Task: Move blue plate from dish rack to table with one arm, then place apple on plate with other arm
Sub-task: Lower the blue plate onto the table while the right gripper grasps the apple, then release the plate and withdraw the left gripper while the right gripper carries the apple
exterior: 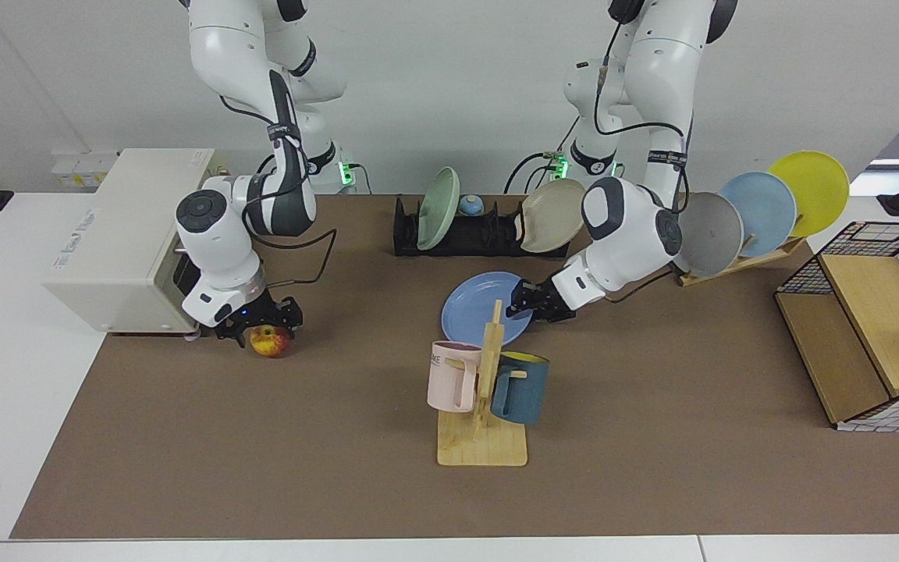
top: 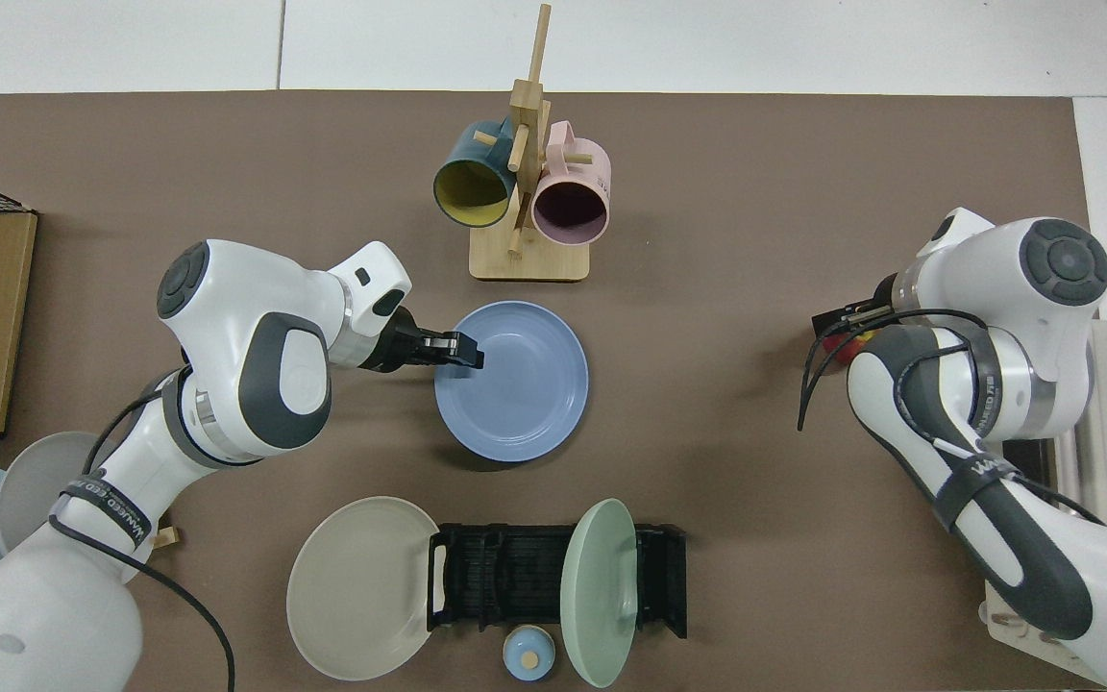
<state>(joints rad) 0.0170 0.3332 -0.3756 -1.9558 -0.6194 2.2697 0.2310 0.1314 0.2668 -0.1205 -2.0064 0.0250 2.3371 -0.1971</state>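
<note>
The left pincer is letting go of the blue plate at its rim, low over the bench – clear of the dish rack. The right pincer hangs just above the apple (whether spread, I cannot tell)

The left end effector is opening low and slanting down, while the right end effector hangs low, pointing down.

Colours we see on the brown mat

Periwinkle-blue plate, black dish rack; the apple looks red-yellow, we think.
</note>
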